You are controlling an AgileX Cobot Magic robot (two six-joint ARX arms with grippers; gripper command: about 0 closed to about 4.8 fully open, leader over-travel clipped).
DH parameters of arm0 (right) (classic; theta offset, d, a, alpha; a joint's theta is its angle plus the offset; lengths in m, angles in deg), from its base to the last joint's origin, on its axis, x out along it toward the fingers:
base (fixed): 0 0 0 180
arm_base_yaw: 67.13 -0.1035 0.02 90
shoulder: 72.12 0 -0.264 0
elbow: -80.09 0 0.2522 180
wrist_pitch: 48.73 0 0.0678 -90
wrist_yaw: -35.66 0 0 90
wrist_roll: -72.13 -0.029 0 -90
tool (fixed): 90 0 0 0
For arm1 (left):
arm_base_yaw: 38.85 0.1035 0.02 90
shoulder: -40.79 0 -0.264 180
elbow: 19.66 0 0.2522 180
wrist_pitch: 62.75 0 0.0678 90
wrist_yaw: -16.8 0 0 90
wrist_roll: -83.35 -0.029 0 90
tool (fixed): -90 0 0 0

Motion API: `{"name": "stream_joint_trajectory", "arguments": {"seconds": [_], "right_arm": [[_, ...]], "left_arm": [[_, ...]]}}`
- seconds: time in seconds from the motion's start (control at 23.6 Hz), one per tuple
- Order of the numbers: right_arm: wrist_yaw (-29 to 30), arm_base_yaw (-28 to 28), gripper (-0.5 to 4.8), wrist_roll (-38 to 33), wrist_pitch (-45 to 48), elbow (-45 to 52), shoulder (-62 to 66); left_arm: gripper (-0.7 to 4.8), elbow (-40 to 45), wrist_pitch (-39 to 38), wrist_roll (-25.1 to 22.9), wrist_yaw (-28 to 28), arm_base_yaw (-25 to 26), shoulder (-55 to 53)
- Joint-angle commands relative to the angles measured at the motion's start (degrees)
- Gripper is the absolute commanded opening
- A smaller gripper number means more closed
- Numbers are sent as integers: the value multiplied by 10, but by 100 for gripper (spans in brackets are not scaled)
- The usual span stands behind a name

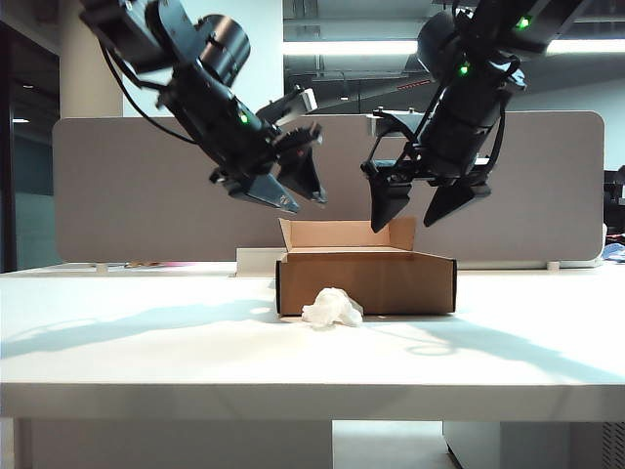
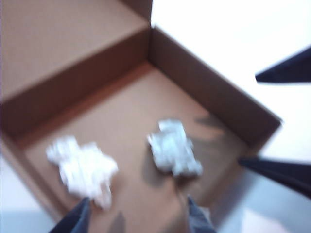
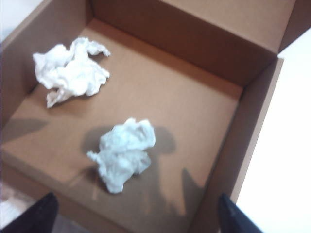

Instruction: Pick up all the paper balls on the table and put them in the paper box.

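Observation:
The brown paper box (image 1: 391,278) stands mid-table with its flap upright. Two crumpled white paper balls lie on its floor: one (image 3: 70,70) near a corner, the other (image 3: 124,153) nearer the middle; the blurred left wrist view shows them too (image 2: 82,167) (image 2: 173,148). A third paper ball (image 1: 332,307) rests on the table (image 1: 146,332), touching the box's front wall. My left gripper (image 1: 305,195) (image 2: 138,213) hangs open above the box's left side, empty. My right gripper (image 1: 405,220) (image 3: 136,208) hangs open above its right side, empty.
A grey divider panel (image 1: 127,186) runs along the table's back. A low white block (image 1: 256,259) sits behind the box's left end. The table's thick front edge (image 1: 312,401) is close to the camera. The right gripper's dark fingers (image 2: 286,73) show in the left wrist view.

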Motion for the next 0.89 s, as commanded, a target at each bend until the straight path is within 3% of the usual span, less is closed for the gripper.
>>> {"name": "stream_joint_trajectory", "arguments": {"seconds": [0.04, 0.21, 0.42, 0.47, 0.55, 0.59, 0.89], "right_arm": [[-3, 0, 479, -2, -18, -6, -24], [-5, 0, 479, -2, -44, -6, -80], [0, 0, 479, -2, -95, -7, -126], [0, 0, 479, -2, -108, -6, -131], [-1, 0, 479, -2, -137, -6, -135], [0, 0, 479, -2, -148, -6, -135], [0, 0, 479, -2, -186, -6, -135]], "left_arm": [[246, -3, -106, 27, 0, -6, 26], [246, 4, -179, 38, -4, -34, 24], [248, 9, -181, 38, -54, -75, 12], [268, 9, -182, 38, -70, -82, 6], [396, 9, -182, 52, -103, -91, -9], [414, 9, -182, 59, -108, -93, -16], [401, 9, -130, 74, -111, -96, -66]]}}
